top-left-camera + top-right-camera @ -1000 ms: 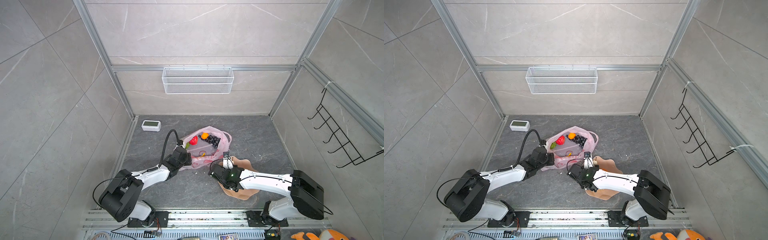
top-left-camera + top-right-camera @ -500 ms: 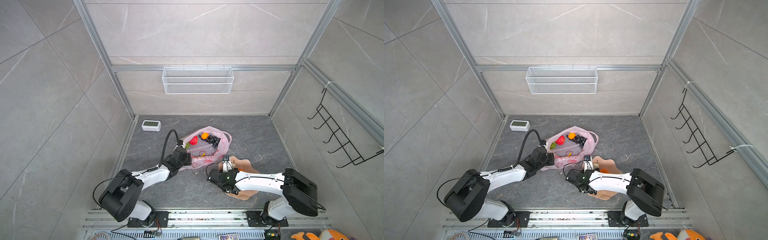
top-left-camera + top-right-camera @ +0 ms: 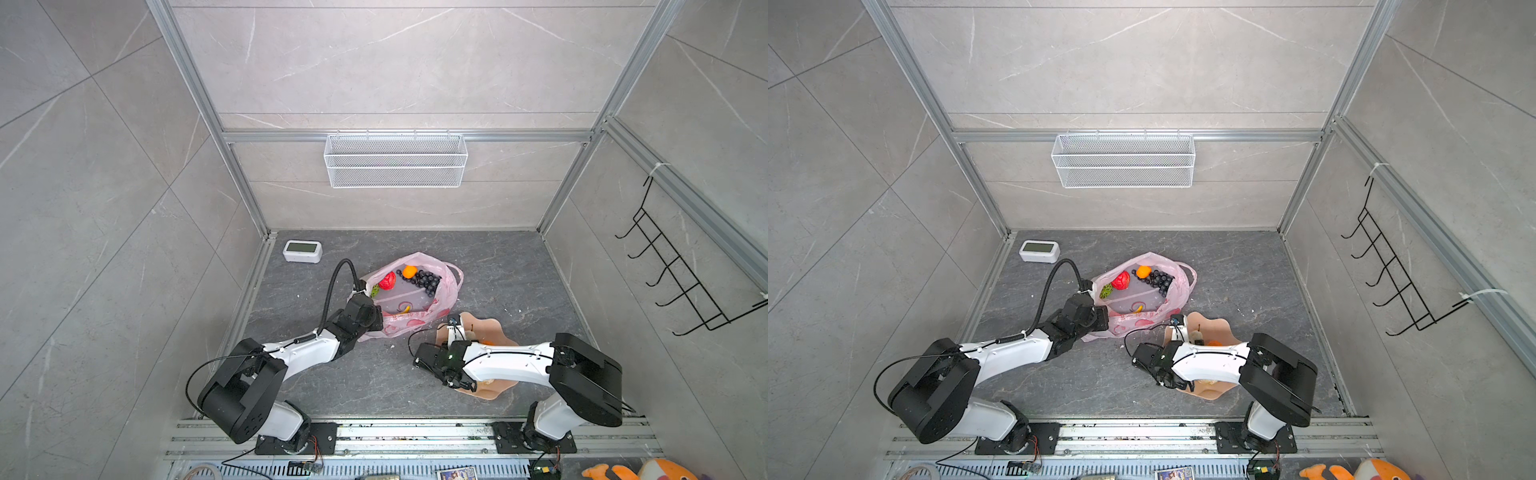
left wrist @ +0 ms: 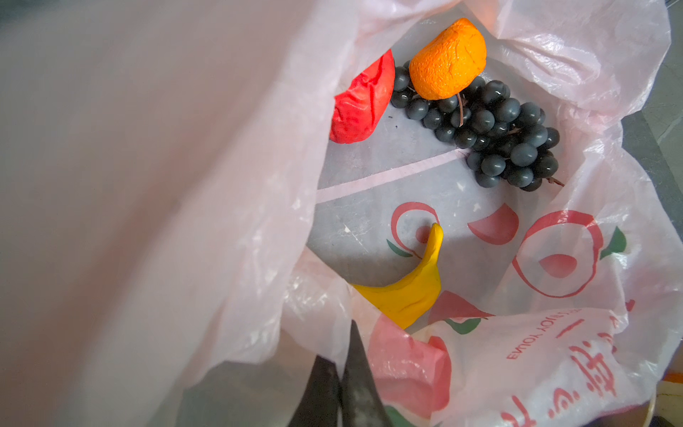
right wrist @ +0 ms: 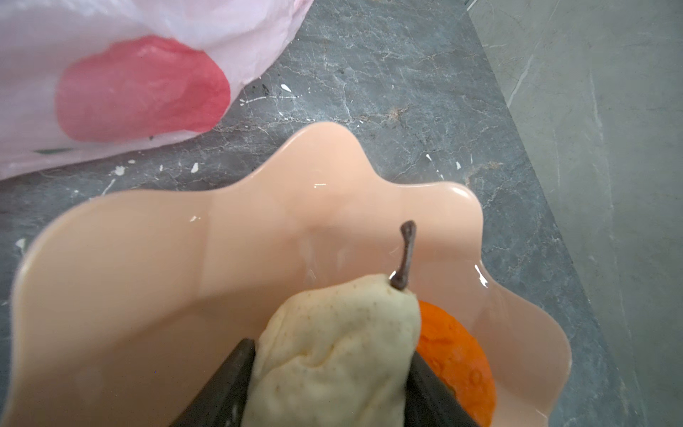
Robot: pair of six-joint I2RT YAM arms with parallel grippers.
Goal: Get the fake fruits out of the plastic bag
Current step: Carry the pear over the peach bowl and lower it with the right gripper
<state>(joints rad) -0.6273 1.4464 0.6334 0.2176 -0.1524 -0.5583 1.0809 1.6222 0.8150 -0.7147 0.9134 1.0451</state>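
A: The right fingers (image 5: pixel 221 392) grasp the cream pear (image 5: pixel 332 351) over the dish (image 5: pixel 148 258), beside its orange (image 5: pixel 454 355).
B: They should ease apart gently, so nothing rolls off that dish. The left fingers (image 4: pixel 356 384), clenched on the plastic bag (image 4: pixel 554 55) beside the dish, leave grapes (image 4: pixel 499 129) and banana (image 4: pixel 410 292) reachable.

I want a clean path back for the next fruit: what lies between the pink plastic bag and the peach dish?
Only a narrow strip of bare grey tabletop, flecked white, separates the plastic bag from the dish; the right wrist view shows it.
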